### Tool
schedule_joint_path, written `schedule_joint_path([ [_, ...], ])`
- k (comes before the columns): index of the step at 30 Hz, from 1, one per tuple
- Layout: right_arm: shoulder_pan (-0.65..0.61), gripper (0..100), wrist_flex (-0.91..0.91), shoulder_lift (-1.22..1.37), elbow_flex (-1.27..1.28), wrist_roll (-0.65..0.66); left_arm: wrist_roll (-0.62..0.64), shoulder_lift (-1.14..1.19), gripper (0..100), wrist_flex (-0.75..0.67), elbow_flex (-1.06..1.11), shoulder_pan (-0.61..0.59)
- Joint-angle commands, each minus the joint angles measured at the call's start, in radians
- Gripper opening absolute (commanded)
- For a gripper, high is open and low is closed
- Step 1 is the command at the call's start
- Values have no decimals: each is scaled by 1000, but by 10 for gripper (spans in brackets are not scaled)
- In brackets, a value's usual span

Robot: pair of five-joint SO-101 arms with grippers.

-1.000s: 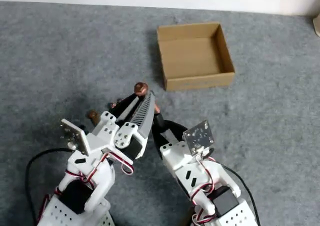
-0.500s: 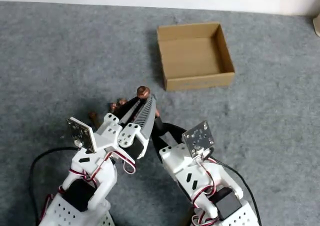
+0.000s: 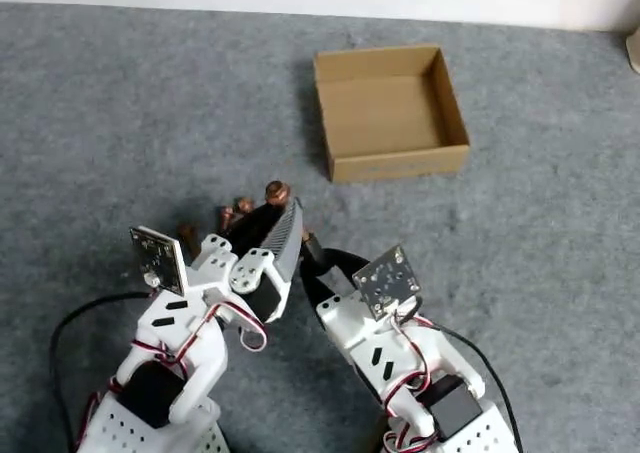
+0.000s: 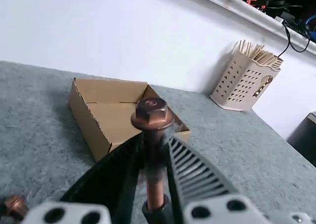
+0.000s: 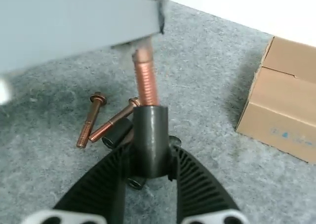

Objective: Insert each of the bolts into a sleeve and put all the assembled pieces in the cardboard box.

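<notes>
Grey, felt-like covering is spread over the desk (image 3: pixel 120 103), a white wall (image 4: pixel 98 26) is seen behind it, and a perforated holder of sticks (image 4: pixel 245 80) is stood by the wall, well apart from the work. The two arms are set close together at the near side of the desk, so that two parts can be lined up in the air. A copper-coloured bolt (image 4: pixel 151 116) is gripped by the left claw (image 4: pixel 154 150), which is closed on the shank just under the flanged head. Held that way, the threaded end is left free and pointed downward. A dark sleeve (image 5: pixel 150 137) is clamped upright in the right claw (image 5: pixel 149 157) with its bore turned up towards the bolt. In the right wrist view the bolt's lower end is seen at the sleeve's mouth, seemingly just entered. The insertion is judged to be begun but not finished, since most of the thread is exposed above the sleeve. One loose bolt (image 5: pixel 91 117), a second loose bolt (image 5: pixel 111 125) and a spare sleeve (image 5: pixel 117 133) are left lying on the desk just beyond the claws, presumably kept near for the later pairs. The cardboard box (image 3: pixel 400 163) is set farther off with its open top upward, and nothing is seen inside it. It is judged to be placed within reach so that each assembled piece can be dropped in once joined.
</notes>
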Motion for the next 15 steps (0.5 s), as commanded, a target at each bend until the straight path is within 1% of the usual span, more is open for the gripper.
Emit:
schedule_joint_path([
  [1,-4,5,-64,-10,-53,15,17,2,5,21,-41,27],
  [4,-1,5,-65,-10,-53,15,17,2,5,58,-36,81],
  [6,25,5,-65,-10,-56,14,17,2,5,68,-38,97],
  [11,47,5,-51,-10,-58,14,18,4,5,71,-36,81],
  [15,-8,5,2,-10,-59,18,20,5,5,84,-36,51],
])
